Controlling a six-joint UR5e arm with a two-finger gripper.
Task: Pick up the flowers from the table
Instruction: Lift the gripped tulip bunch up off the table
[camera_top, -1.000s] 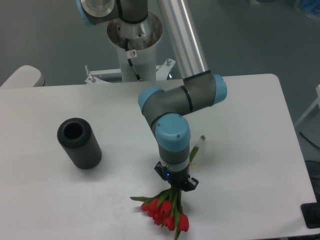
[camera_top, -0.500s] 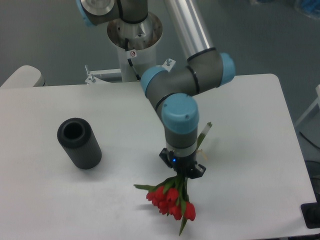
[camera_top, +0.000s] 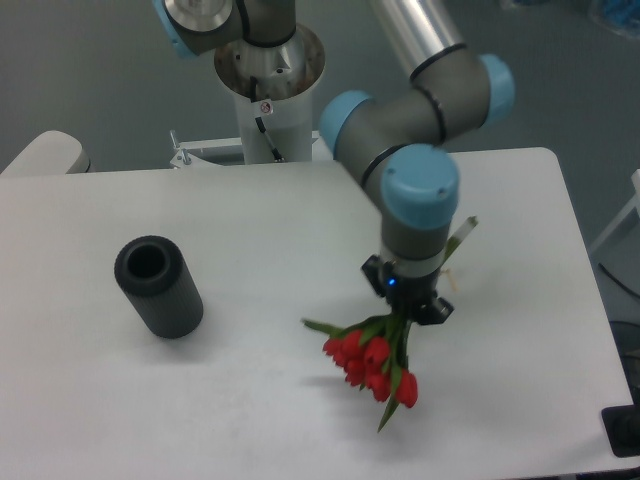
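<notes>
The end effector (camera_top: 408, 305) is clenching the stems of the flowers (camera_top: 372, 362), and the bunch is hanging from it above the right part of the table (camera_top: 250, 420). The red heads are pointing down and a little toward the camera, below and to the left of the end effector, while the pale tied end of the stems is sticking out up and to the right behind the wrist. So the long axis of the bunch is running on a slant, from upper right to lower left. A soft shadow is lying on the table beside the heads, so the flowers are probably not touching the surface, although the gap is hard to judge from this one view. The black cylinder (camera_top: 158, 286) is standing well apart on the left side of the table, with its open end up. Nothing is standing between the flowers and the free space above them, so a further lift is looking unobstructed.
</notes>
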